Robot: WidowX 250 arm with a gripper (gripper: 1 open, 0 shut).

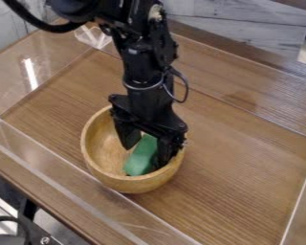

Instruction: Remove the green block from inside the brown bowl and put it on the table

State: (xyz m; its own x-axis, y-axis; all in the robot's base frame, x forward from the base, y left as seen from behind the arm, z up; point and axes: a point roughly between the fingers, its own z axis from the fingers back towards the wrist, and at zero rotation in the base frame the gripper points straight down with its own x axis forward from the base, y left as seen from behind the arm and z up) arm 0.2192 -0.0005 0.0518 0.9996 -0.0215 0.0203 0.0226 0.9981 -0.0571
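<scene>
The brown bowl sits on the table near its front left part. Inside it the green block leans against the right inner side, its upper end hidden behind the gripper. My black gripper reaches down into the bowl, open, with one finger left of the block and the other at its right by the rim. I cannot tell whether the fingers touch the block.
Clear plastic walls run along the table's edges, with a front wall close to the bowl. A clear folded plastic piece stands at the back left. Bare wood lies right of the bowl.
</scene>
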